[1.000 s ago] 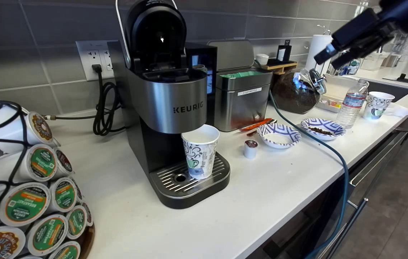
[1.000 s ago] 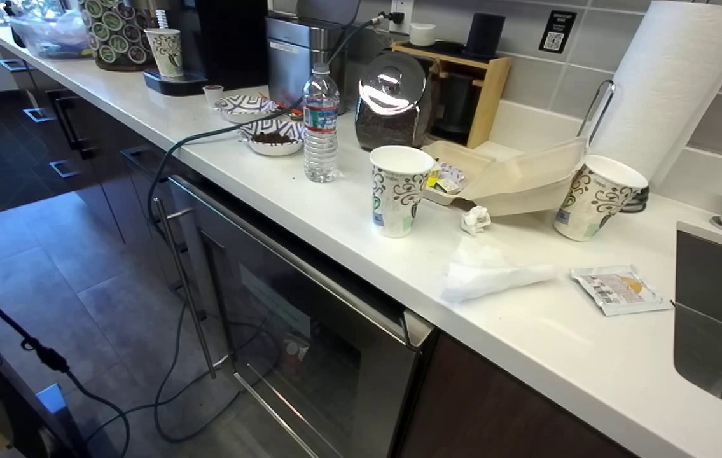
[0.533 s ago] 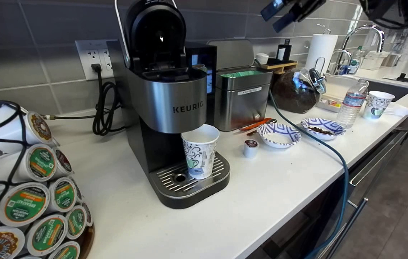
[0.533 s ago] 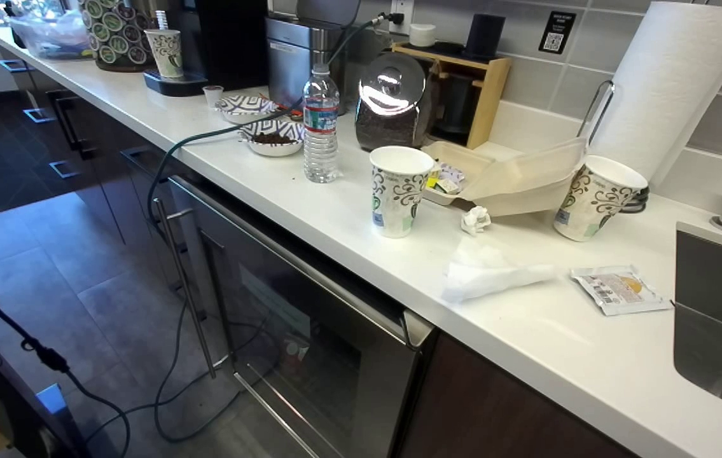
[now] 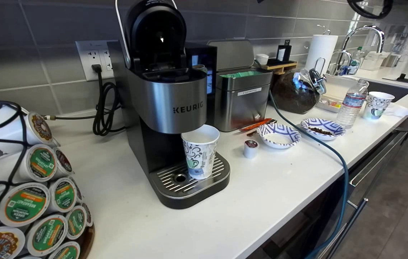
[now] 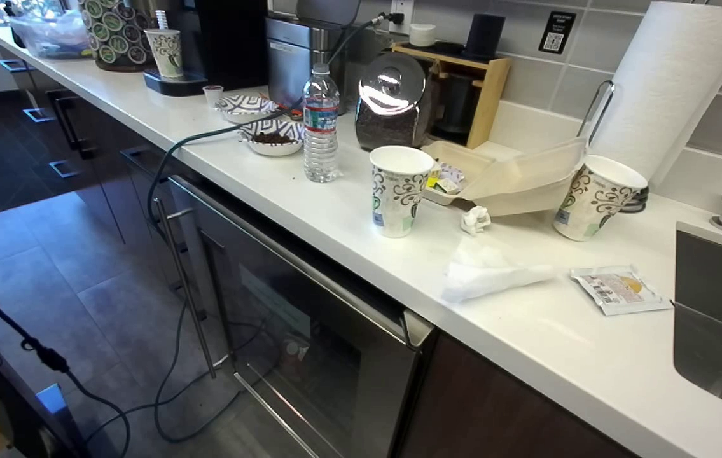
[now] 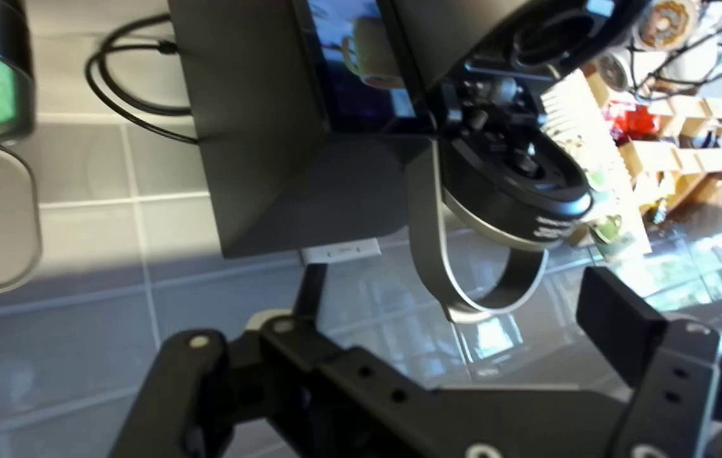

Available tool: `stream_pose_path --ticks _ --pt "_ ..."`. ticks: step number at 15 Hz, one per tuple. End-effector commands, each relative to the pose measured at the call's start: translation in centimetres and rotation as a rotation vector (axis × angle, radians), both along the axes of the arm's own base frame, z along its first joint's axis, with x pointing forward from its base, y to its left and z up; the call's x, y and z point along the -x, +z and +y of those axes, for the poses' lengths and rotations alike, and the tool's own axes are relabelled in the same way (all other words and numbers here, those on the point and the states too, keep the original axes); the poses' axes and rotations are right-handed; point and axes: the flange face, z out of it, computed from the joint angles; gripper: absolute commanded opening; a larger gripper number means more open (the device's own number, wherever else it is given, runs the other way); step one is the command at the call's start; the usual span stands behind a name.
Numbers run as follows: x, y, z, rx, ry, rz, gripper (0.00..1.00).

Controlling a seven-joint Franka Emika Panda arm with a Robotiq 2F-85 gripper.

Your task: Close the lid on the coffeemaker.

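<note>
The coffeemaker (image 5: 177,104), silver and black, stands on the counter with a paper cup on its drip tray. Its lid (image 5: 156,36) is raised upright, glossy black inside with a silver handle loop. In another exterior view only the drip tray (image 6: 176,86) and dark lower body show; the lid is out of frame. In the wrist view, the lid (image 7: 507,197) and its loop handle (image 7: 427,248) lie beyond and between the fingertips. My gripper (image 7: 459,296) is open and empty, apart from the lid. It is out of both exterior views except perhaps a dark tip at the top edge.
A boxy dark-fronted appliance (image 7: 259,127) and a steel bin (image 5: 243,97) stand beside the coffeemaker. A pod rack (image 5: 27,180) is on its other side. A pod (image 5: 250,149), bowls (image 5: 279,135), a coffee jar (image 5: 293,91) and a blue-green cable (image 5: 333,151) are on the counter.
My gripper has moved up and toward the coffeemaker side, out of the top of an exterior view. The lid, coffeemaker and counter items have not moved.
</note>
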Motion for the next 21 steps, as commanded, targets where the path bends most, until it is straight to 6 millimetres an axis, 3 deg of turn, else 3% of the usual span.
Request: stream_pose_path --ticks 1,4,6,9,14,15,17,21 --pt "-0.2 3.4 0.6 -0.115 0.070 -0.107 1.00" --pt "-0.6 5.8 -0.3 -0.214 0.155 -0.189 1.00" --pt "-1.2 6.0 -1.6 -0.306 0.206 -0.208 1.00" --pt "-2.4 3.2 -3.8 -0.457 0.299 -0.216 1.00" --pt "-4.8 -5.2 -5.6 -0.734 0.450 -0.108 1.00" --pt "-3.8 -2.8 -5.3 -0.649 0.426 -0.147 1.00" --pt "-4.6 -5.2 -5.7 -0.692 0.448 -0.114 1.00" --pt "-8.1 -6.9 -4.6 -0.563 0.379 -0.207 1.00"
